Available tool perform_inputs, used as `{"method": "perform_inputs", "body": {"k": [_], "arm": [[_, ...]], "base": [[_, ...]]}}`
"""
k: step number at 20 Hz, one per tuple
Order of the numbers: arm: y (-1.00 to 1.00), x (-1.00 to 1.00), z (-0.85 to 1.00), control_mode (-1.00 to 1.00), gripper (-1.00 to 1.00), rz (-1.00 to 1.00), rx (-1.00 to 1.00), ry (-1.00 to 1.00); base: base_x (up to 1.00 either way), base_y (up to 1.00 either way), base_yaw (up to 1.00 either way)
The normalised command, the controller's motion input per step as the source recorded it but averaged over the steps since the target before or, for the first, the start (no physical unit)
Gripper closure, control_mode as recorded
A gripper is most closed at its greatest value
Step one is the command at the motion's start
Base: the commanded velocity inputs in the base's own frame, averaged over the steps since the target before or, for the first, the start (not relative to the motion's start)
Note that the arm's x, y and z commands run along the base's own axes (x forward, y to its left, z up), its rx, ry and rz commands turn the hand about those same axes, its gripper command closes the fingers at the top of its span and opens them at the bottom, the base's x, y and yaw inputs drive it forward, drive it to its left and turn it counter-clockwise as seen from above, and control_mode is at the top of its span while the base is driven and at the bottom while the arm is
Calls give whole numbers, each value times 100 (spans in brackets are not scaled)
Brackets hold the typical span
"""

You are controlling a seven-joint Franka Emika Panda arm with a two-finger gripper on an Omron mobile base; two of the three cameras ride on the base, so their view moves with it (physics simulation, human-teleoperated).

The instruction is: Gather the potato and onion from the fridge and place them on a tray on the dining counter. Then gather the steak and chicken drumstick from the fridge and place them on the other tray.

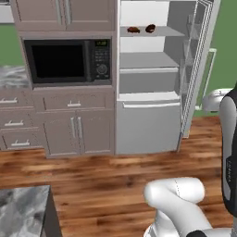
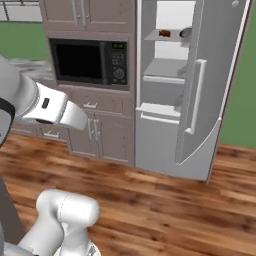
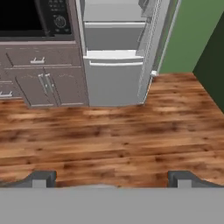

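Your arm rises from the base close to the cameras, its white elbow joint bulging low in both base views, with the upper links folding back up out of the frame. Your gripper [image 3: 112, 178] hangs well above the floor, pointing forward and down, its two dark fingertips [image 3: 40, 178] spread wide apart with nothing between them.

I am seeing the fridge [image 1: 148, 125] standing open, right of the microwave [image 1: 69, 60]. The chicken drumstick [image 1: 133, 30] is lying left of the steak [image 1: 150, 28] on its upper shelf [image 1: 159, 33].
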Motion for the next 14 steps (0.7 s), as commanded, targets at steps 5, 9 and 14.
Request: {"method": "perform_inputs", "body": {"k": [5,9,14], "arm": [[0,0,0,100,-100,0,0,0],[0,0,0,100,-100,0,0,0],[0,0,0,100,-100,0,0,0]], "base": [[100,7,-8],[100,30,-10],[100,40,-15]]}}
